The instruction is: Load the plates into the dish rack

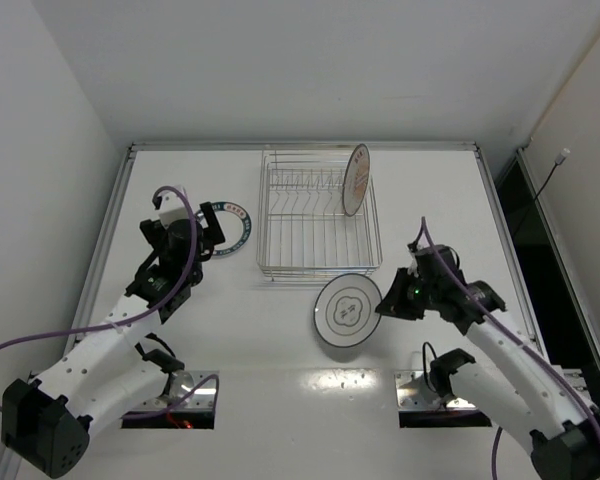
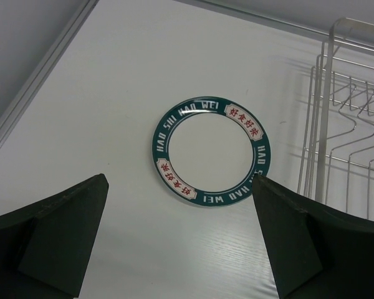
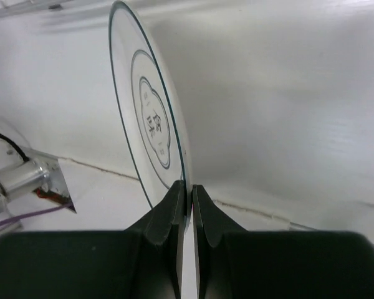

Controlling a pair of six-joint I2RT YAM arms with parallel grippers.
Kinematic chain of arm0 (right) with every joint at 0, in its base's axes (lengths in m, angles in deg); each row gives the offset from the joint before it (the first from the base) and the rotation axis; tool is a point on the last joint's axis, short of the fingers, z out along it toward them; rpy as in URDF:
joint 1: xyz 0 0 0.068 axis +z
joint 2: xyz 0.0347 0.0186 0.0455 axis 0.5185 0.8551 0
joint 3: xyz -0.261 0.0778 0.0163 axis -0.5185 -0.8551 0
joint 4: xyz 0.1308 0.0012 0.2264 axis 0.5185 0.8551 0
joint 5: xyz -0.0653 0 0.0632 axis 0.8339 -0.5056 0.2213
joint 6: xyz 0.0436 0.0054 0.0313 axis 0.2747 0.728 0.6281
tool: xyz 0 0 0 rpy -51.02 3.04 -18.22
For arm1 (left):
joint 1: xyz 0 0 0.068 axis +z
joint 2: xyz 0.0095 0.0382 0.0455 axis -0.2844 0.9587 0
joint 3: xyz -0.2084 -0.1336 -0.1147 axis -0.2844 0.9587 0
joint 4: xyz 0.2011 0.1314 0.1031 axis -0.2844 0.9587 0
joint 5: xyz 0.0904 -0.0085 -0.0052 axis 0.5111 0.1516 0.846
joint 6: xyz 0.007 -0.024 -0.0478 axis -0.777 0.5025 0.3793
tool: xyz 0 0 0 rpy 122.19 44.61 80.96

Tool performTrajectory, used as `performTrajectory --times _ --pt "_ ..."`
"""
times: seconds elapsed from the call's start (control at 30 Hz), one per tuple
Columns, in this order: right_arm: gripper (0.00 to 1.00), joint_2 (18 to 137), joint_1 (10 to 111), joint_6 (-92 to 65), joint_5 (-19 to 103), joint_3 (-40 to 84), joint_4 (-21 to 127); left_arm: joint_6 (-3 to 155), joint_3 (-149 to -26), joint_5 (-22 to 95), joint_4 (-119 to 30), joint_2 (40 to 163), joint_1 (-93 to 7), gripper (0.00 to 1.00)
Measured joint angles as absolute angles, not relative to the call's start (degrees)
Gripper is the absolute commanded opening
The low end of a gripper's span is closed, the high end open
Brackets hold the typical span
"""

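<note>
The right gripper (image 3: pixel 188 193) pinches the near rim of the grey-ring plate (image 3: pixel 151 118), its disc running straight ahead of the fingertips (edge-on), while the left gripper (image 2: pixel 179 180) gapes wide, the green-rim plate (image 2: pixel 210 149) flat beyond its fingers.

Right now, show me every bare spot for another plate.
Free: dish rack slots left of the orange-rimmed plate standing at its right end; the table between rack and right edge. Crowded: left of the rack, where the green-rimmed plate lies below the open left gripper; in front, where the right gripper grips the grey-ringed plate.
</note>
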State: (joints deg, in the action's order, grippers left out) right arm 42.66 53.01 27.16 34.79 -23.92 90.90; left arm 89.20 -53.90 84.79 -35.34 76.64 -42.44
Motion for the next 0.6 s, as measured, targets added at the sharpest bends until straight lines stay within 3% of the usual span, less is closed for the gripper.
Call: performTrajectory --times 0.27,0.47,0.6 --pt "0.0 44.11 59.68 23.71 51.77 8.69 107.55 90.36 -53.9 88.39 -35.06 75.31 -42.44 1.0" --pt "0.0 59.87 60.75 16.08 67.77 33.63 108.08 91.3 -53.9 90.4 -34.91 73.71 -42.44 1.0" --pt "0.0 71.82 60.75 10.53 77.74 42.4 102.59 91.67 -53.9 91.25 -34.88 73.41 -42.44 1.0"
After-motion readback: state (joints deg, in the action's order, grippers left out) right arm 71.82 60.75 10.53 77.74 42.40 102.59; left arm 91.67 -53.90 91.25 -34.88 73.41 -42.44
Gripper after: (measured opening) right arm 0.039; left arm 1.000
